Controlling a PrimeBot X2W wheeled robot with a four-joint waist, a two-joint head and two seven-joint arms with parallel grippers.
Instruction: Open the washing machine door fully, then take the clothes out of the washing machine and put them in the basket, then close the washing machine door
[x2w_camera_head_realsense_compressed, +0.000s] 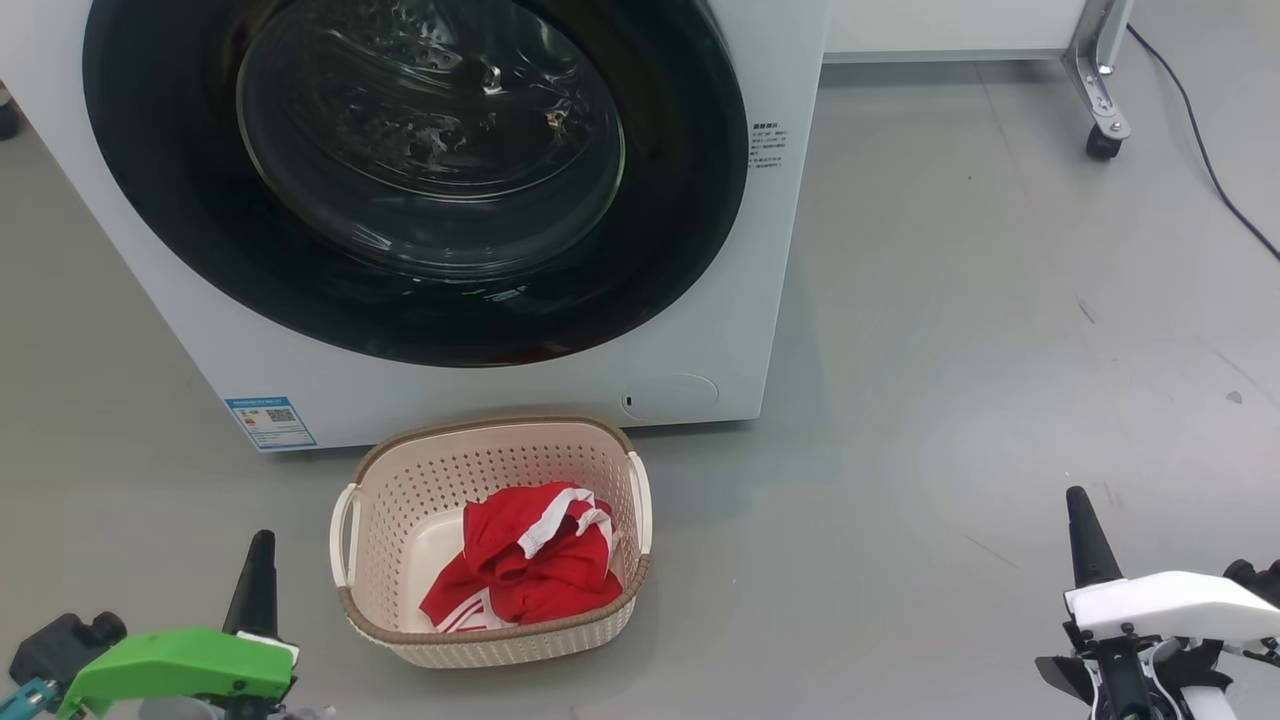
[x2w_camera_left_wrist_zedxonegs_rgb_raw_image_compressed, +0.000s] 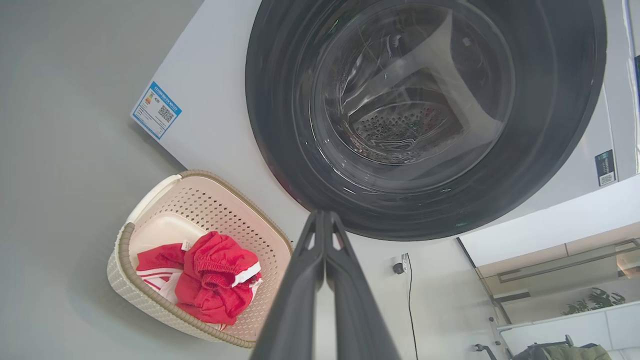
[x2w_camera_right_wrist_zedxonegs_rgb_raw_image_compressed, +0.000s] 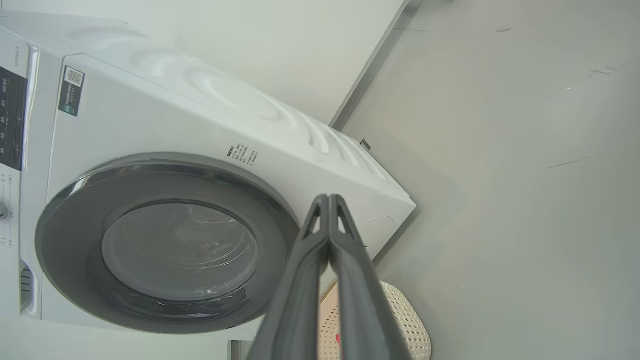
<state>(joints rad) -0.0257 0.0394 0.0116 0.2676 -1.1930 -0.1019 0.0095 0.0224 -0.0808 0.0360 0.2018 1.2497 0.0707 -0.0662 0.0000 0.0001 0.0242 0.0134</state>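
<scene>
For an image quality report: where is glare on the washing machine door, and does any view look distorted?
Head view: sharp, bright reflections on the washing machine door, soft shadow beside the basket. Left wrist view: pale streaks across its glass. Right wrist view: the door looks grey, washed out, stretched to an oval.

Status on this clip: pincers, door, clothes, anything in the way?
Left pincer shut, empty; right pincer shut, empty. Door closed. Clothes in basket. Basket on floor before machine; no other obstacle seen.

Bright even light, soft shadows, glare on the washing machine door (x2w_camera_head_realsense_compressed: 415, 170), wide-angle bending in wrist views.
</scene>
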